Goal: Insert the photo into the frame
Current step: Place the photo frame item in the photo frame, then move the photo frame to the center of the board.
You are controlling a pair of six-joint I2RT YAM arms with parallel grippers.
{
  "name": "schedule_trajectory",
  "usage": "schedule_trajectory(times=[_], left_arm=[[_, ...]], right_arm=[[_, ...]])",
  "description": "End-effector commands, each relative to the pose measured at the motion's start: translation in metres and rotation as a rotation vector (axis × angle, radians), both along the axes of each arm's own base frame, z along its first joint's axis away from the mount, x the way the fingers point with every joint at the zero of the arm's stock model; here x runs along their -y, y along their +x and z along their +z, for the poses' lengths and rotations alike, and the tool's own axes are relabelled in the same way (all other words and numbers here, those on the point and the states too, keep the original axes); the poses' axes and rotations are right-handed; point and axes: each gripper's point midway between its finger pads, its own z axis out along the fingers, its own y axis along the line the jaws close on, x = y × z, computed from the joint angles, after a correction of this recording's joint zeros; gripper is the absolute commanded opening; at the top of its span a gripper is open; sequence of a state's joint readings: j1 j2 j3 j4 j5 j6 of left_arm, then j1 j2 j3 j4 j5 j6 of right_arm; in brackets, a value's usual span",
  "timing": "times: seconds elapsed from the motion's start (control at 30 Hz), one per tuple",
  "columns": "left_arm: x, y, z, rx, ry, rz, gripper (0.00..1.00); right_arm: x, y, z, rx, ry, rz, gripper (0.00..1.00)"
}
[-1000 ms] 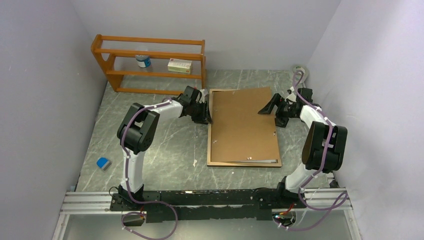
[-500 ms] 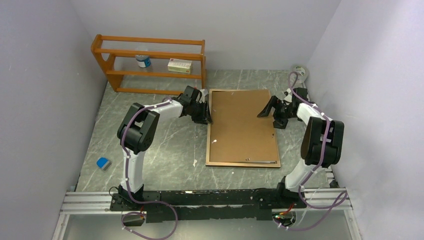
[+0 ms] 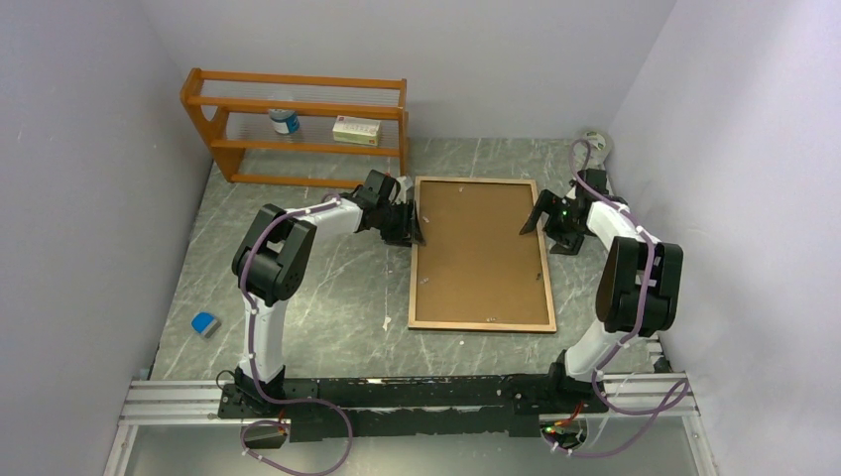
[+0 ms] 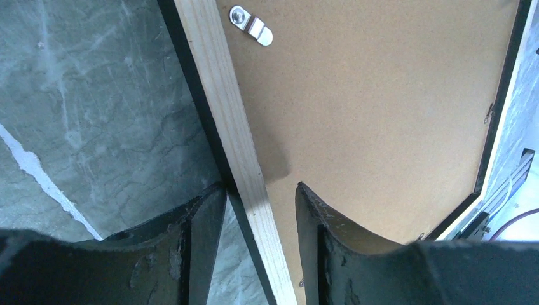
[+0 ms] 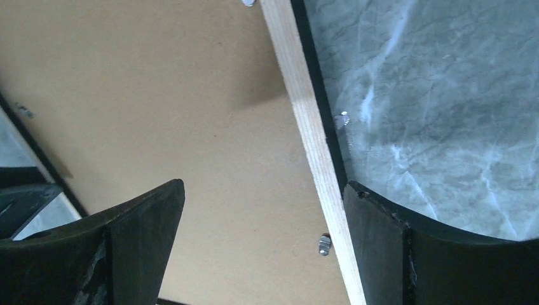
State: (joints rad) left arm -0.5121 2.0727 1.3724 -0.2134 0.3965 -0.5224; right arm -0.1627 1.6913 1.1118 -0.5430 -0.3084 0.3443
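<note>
Grey marbled table (image 3: 327, 288) betw. lilac walls is being viewed from above. At ctr-right of the top view the frame (image 3: 481, 325) is lying flat, face down, light wood reverse up, w/ a brown backing board (image 3: 478, 248) sitting inside it. Its long axis is running from bottom to top of that picture, away from the arm bases. A small metal clip (image 4: 252, 25) is being shown on the board beside the rail in the left wrist view.

On the orange-brown shelf rack (image 3: 298, 79), upper left of the picture, a bottle (image 3: 285, 121) w/ a blue label and a small pale box (image 3: 356, 130) are standing; their print is too small to be read.

The frame's left rail, upper part, is being straddled by the left gripper (image 3: 417, 230). Its jaws are partly spread. One finger (image 4: 203, 241) is sitting just outside the black edge, the other (image 4: 311, 241) over the board w/ a gap to the rail, so nothing is being pinched.

The right rail, upper part, is being straddled by the right gripper (image 3: 537, 220), jaws spread wide. One finger (image 5: 146, 222) is hanging over the board, the other (image 5: 375, 235) over the table.
</note>
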Motion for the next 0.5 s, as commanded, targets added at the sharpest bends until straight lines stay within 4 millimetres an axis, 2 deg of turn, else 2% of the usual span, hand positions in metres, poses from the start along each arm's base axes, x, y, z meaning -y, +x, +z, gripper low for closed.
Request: schedule_trajectory(times=[0.0, 0.13, 0.27, 0.4, 0.47], left_arm=[[-0.027, -0.037, -0.043, -0.151, 0.129, 0.013, 0.52], [-0.024, -0.038, -0.043, -0.157, 0.109, 0.011, 0.48], [-0.021, -0.042, -0.042, -0.17, 0.086, 0.004, 0.42], [-0.02, -0.047, -0.041, -0.178, 0.07, -0.005, 0.34], [-0.019, -0.051, -0.041, -0.185, 0.059, -0.011, 0.26]], right_arm=[[0.015, 0.001, 0.009, 0.022, -0.115, -0.052, 0.99], [0.011, -0.004, -0.003, -0.012, -0.094, -0.04, 0.99], [0.001, -0.019, -0.017, -0.057, -0.038, -0.044, 0.99], [-0.008, -0.036, -0.019, -0.051, -0.001, -0.05, 0.99], [-0.014, -0.047, -0.017, -0.038, 0.025, -0.056, 0.98]])
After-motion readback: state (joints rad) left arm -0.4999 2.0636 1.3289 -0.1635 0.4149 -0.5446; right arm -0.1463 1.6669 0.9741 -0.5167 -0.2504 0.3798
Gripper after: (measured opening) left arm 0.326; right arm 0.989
